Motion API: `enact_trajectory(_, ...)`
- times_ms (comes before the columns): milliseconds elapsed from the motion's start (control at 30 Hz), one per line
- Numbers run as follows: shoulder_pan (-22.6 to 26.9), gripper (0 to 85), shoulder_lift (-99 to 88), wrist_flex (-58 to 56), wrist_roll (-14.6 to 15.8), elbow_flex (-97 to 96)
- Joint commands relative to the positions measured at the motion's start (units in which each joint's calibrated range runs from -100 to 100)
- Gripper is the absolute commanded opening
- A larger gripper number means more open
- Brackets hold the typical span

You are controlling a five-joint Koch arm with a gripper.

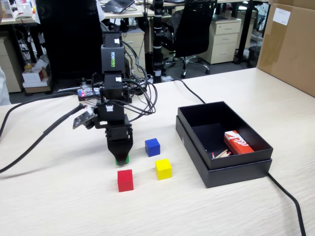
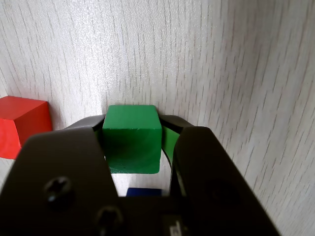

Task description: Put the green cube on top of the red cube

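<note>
Grasp step: my pincer sits closed around the green cube, low at the desk.
Next, in my judgement: lift, shift to the nearby red cube, lower squarely, release.

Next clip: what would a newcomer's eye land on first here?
In the wrist view, the green cube sits squarely between the jaws of the gripper, which is down at the pale wooden table. The red cube waits just in front of the gripper in the fixed view, with a yellow cube and a blue cube beside it. To the right stands an open black box.
</note>
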Motion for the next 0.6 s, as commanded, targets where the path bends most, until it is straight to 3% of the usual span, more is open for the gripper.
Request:
enact_trajectory(0,0.0,0.9,-6.4,-0.8,-0.2,3.5)
enact_trajectory(233,0.2,0.9,-11.3,-0.8,0.4,15.9)
enact_trajectory(567,0.3,0.9,0.8,-0.8,1.0,28.9)
